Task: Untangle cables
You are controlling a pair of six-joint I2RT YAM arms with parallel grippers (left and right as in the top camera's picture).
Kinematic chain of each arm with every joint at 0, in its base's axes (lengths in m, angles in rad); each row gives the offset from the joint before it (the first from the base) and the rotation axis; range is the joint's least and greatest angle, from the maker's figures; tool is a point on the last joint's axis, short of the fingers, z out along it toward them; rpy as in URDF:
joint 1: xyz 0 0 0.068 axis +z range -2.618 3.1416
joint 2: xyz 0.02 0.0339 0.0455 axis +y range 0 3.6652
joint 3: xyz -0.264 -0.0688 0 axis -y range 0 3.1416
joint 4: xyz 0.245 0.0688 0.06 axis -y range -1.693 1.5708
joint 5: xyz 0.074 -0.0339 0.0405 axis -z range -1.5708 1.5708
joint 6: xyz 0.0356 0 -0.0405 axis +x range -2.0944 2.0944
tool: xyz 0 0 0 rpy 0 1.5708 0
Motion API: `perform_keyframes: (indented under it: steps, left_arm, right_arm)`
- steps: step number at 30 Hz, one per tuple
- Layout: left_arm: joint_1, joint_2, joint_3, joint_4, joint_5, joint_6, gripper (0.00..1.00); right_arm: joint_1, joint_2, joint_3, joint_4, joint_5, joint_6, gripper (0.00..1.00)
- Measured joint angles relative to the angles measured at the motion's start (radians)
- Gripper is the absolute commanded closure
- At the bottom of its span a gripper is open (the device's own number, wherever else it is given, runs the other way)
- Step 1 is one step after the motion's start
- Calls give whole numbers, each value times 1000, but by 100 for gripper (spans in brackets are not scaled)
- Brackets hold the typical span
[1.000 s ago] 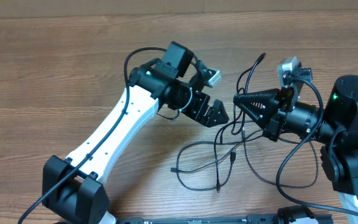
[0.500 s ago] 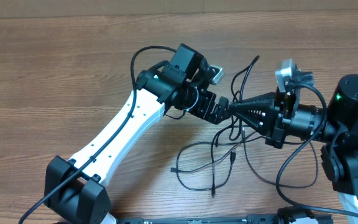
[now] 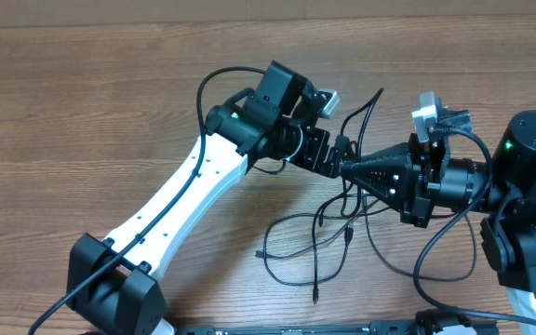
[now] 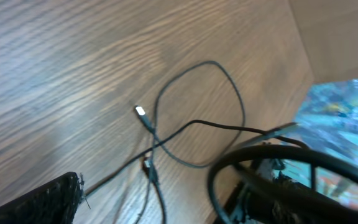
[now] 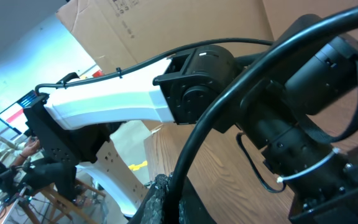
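Pinching cables (image 3: 316, 270) in closed right fingers (image 3: 366, 172), left fingers (image 3: 324, 158) spread just beside

The surface (image 3: 82, 112) is mid-brown wood grain with darker streaks. The cables (image 3: 291, 223) are black, and one plug tip (image 4: 140, 111) shows pale, silvery white. The left arm (image 3: 184, 195) has a white link between black joints. The right arm (image 3: 529, 186) is black and white, with small green lights (image 3: 504, 145). The left tool (image 3: 335, 154) and right tool (image 3: 350, 170) are black with a rough, grainy texture. A wrist camera (image 3: 324, 100) is silver-grey. Tan cardboard (image 5: 166, 25) bears black print.
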Motion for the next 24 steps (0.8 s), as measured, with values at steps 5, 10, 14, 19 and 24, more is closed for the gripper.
perform_keyframes:
  steps: [5,10,14,19,24]
  left_arm:
    - [-29,0,0,14,10,0,0]
    - [-54,0,0,18,-70,-1,0]
    - [-58,0,0,5,-187,-1,0]
    - [-58,0,0,-14,-318,-21,0]
    - [-58,0,0,-60,-420,-34,0]
  right_arm:
    - [0,0,0,27,-45,0,96]
    - [0,0,0,35,-75,8,96]
    - [0,0,0,40,-81,19,96]
    - [0,0,0,77,-82,55,96]
    - [0,0,0,138,-93,108,96]
